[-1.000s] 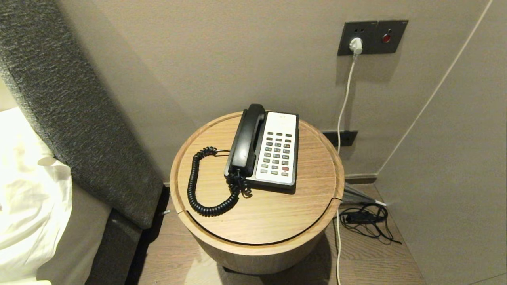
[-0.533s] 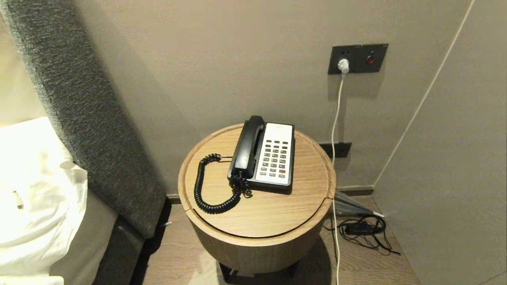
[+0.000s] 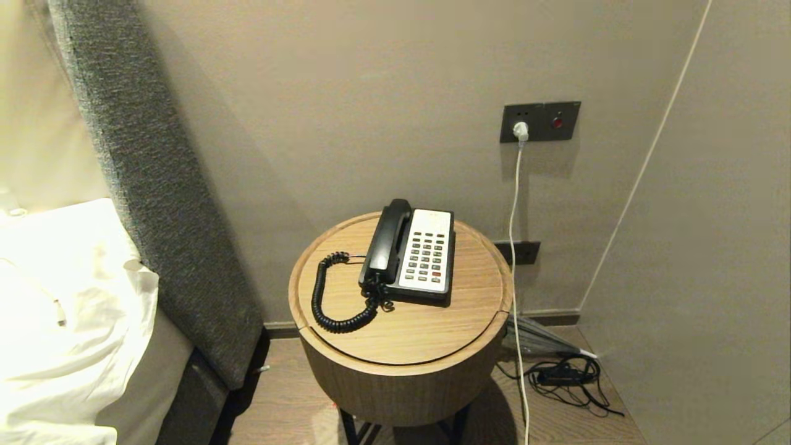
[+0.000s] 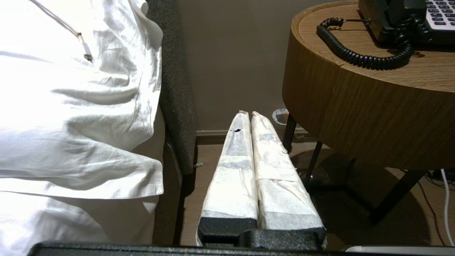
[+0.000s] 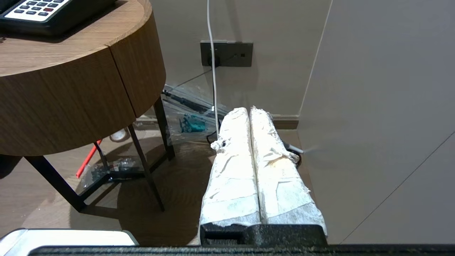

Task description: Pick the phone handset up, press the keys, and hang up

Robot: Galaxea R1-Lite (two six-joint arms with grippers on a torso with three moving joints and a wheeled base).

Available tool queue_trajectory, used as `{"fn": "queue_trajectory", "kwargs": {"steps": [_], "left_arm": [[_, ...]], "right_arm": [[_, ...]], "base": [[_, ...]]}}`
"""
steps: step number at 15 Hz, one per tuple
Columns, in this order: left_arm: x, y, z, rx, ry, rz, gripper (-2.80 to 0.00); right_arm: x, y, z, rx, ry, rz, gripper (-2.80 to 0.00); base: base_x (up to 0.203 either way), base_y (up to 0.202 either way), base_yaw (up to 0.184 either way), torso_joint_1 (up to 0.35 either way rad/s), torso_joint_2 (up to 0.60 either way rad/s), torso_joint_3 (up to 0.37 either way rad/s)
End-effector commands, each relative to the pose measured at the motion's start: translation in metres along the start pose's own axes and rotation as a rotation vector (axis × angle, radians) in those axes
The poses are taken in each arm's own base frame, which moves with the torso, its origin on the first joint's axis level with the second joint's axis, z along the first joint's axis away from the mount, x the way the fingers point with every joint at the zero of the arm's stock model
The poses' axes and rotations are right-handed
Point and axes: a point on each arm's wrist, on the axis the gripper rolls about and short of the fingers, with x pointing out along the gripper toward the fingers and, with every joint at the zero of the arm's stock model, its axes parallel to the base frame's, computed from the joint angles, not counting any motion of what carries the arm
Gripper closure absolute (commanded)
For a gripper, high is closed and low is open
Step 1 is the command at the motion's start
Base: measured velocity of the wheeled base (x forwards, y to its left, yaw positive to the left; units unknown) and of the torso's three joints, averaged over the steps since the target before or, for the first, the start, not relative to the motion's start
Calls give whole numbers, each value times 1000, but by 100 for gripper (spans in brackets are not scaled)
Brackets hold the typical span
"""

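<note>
The black phone handset (image 3: 386, 243) lies in its cradle on the left side of the black-and-white phone base (image 3: 448, 272), on a round wooden table (image 3: 408, 337). Its coiled cord (image 3: 330, 306) loops over the tabletop to the left. The keys (image 3: 427, 254), dark grey with one red, sit in the white faceplate. Neither arm shows in the head view. My left gripper (image 4: 247, 114) hangs shut and empty below the table's left side, between bed and table. My right gripper (image 5: 249, 109) is shut and empty, low beside the table's right side, above the floor.
A padded grey headboard (image 3: 154, 204) and white bedding (image 3: 62, 309) stand left of the table. A wall plate (image 3: 539, 122) with a red button holds a white plug; its cable (image 3: 513, 247) drops to tangled black wires (image 3: 565, 374) on the floor. A beige wall panel (image 3: 710, 278) closes the right.
The whole head view has shifted: the table and phone now appear smaller and lower, the wall plate lower in the picture. The camera moved; phone, handset and cord lie as before.
</note>
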Motion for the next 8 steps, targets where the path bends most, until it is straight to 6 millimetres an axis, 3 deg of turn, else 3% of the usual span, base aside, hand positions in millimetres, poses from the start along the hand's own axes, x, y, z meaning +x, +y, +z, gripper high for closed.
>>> {"fn": "queue_trajectory", "kwargs": {"steps": [1,8], "left_arm": [[0,0,0,5,-1,0,0],[0,0,0,5,0,0,0]], "right_arm": [[0,0,0,-4,4,3,0],[0,0,0,-1,2,0,0]], "base": [[0,0,0,2,6,49],[0,0,0,2,0,10]]}}
